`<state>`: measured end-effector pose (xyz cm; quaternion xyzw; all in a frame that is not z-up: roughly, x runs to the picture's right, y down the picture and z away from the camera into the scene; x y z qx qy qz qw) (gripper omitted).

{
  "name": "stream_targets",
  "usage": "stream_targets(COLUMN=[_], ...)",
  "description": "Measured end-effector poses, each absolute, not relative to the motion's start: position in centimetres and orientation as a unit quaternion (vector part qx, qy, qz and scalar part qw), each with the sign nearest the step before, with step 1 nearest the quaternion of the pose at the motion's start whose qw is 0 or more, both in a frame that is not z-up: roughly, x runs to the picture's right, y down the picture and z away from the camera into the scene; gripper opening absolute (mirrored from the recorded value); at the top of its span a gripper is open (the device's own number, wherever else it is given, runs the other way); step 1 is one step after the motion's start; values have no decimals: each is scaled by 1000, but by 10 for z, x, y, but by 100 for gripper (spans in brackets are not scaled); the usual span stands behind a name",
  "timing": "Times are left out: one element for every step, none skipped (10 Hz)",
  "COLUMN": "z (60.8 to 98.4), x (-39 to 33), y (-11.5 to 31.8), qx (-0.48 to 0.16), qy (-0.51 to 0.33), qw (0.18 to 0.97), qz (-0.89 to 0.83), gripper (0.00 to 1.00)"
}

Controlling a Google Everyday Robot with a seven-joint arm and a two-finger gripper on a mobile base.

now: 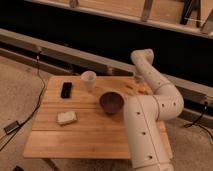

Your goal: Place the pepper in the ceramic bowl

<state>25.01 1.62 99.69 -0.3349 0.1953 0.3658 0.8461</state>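
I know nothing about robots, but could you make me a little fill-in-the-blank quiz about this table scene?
1. The pepper lies on the wooden ___, outside the ceramic bowl.
2. The gripper is at the far edge of the table, and the thing nearest to it is the ___.
3. The small cup beyond the bowl is ___ in colour.

Missing words: table; pepper; white.

I see a dark maroon ceramic bowl (111, 103), an orange-red pepper (130, 86), a white cup (88, 79) — all on the light-brown wooden table (75, 135); the whitish gripper (138, 78) is at its far edge.
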Motion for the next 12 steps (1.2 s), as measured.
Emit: stream_targets(z=[999, 1000, 1001, 1000, 999, 997, 995, 993, 990, 987, 985, 984], x=[250, 251, 251, 252, 253, 254, 255, 256, 256, 254, 251, 249], y=[20, 22, 23, 23, 21, 18, 14, 10, 4, 0, -5, -7], qx=[-339, -341, -342, -343, -342, -339, -336, -333, -329, -327, -326, -326], qy=[195, 195, 195, 195, 196, 196, 196, 197, 196, 195, 193, 192], qw=[844, 843, 842, 841, 840, 840, 841, 841, 843, 845, 847, 848], qz=[367, 368, 369, 371, 373, 375, 377, 377, 378, 376, 373, 370], gripper=[49, 40, 30, 18, 9, 2, 0, 0, 0, 0, 0, 0])
